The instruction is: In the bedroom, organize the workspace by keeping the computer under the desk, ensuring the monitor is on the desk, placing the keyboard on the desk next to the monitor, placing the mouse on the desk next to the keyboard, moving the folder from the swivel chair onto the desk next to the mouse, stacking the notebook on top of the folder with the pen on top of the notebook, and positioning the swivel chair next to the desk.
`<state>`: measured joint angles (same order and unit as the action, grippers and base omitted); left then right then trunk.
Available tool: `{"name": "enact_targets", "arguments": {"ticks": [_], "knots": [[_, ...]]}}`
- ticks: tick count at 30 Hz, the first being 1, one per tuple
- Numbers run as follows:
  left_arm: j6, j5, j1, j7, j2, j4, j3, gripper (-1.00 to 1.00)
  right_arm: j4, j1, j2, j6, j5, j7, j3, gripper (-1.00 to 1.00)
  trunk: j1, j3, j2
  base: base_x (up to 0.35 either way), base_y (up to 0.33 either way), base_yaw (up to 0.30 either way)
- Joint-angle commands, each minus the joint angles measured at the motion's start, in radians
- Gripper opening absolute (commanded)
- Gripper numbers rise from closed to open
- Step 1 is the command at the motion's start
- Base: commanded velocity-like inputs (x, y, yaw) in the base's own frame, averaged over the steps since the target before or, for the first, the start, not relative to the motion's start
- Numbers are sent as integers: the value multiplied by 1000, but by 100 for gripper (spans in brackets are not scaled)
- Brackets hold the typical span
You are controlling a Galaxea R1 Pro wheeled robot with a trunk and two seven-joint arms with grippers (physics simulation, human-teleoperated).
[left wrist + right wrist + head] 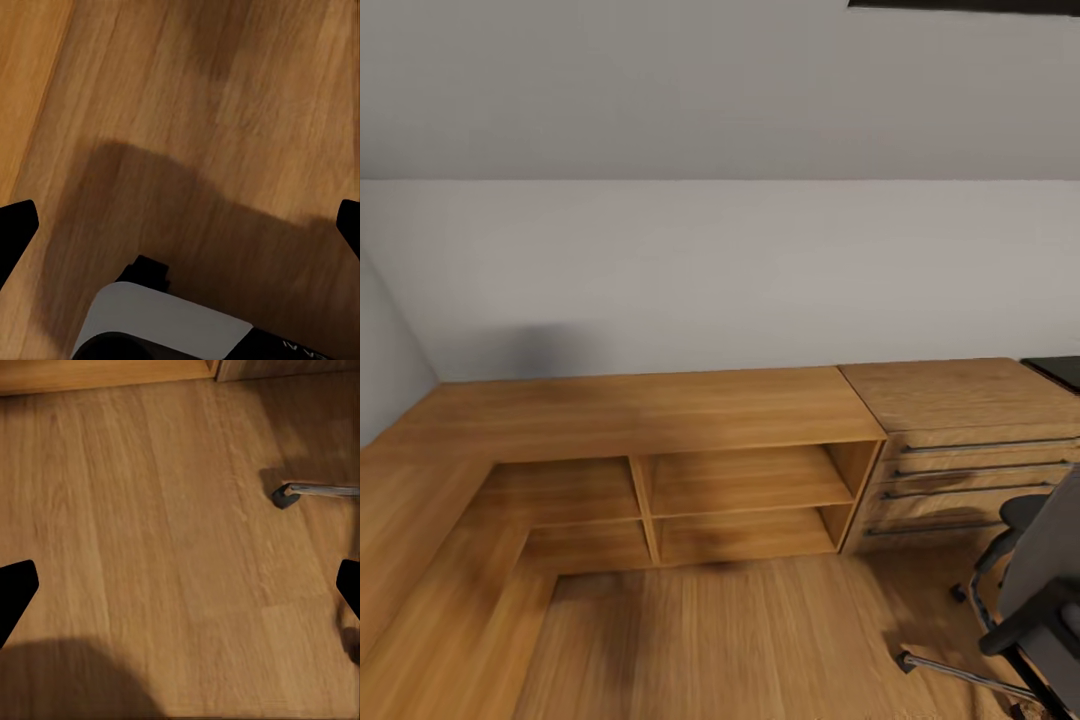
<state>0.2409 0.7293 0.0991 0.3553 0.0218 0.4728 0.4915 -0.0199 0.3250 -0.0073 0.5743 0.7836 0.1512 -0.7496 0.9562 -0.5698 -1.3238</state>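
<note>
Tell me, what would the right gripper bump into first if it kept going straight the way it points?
Most likely the wood floor. The right gripper points at bare boards with open jaws. The swivel chair's leg and caster sit off to one side, probably outside that line, though depth is hard to judge.

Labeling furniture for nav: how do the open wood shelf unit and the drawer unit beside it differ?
The shelf unit has an open front split into four compartments; the drawer unit has a closed front of stacked drawers with long dark bar handles. The shelf unit is wider and its wood is smoother and more orange; the drawer unit's is paler and grainier. Both are low, stand against the wall and share roughly one top height.
</note>
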Motion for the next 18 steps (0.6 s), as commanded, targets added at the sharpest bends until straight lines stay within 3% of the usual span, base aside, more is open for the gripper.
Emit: {"name": "enact_targets", "arguments": {"ticks": [1, 8, 18], "knots": [[5, 8, 1, 7, 1, 1, 9, 100, -2, 0, 0, -1, 0, 9, -9, 100, 0, -1, -1, 2, 1, -223], [6, 7, 1, 7, 1, 1, 9, 100, -2, 0, 0, -1, 0, 9, -9, 100, 0, -4, -1, 45, 107, -239], [6, 7, 1, 7, 1, 1, 9, 100, -2, 0, 0, -1, 1, 9, -9, 100, 0, -8, -1, 245, 166, -249]]}}
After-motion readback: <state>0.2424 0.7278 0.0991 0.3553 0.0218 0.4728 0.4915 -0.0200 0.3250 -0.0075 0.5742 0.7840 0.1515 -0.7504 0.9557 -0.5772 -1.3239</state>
